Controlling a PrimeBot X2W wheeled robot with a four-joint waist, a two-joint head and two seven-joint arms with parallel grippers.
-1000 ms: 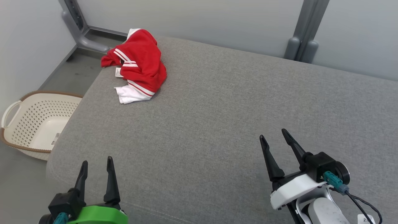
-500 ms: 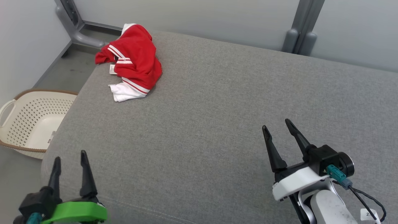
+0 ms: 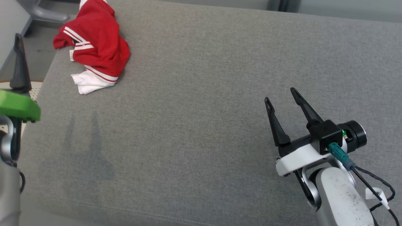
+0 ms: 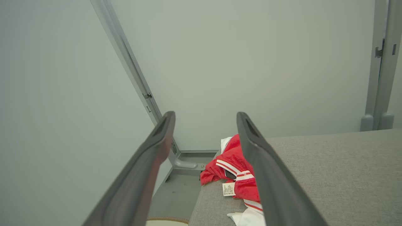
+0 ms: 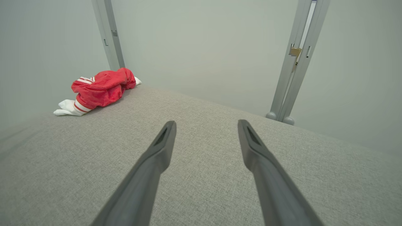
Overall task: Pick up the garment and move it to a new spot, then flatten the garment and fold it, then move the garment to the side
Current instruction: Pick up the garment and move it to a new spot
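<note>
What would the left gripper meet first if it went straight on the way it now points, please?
Probably the pale wall; the open left gripper seems aimed just above the red garment, though depth is unclear.

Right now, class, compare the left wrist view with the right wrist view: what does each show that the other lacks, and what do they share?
Left wrist view: the left hand, open, a white label on the cloth, the floor beside the grey cushion, and a basket rim.
Right wrist view: the right hand, open, with the cushion spreading wide beneath it.
Both: the crumpled red and white garment lying on the cushion, the pale wall and grey posts.
</note>
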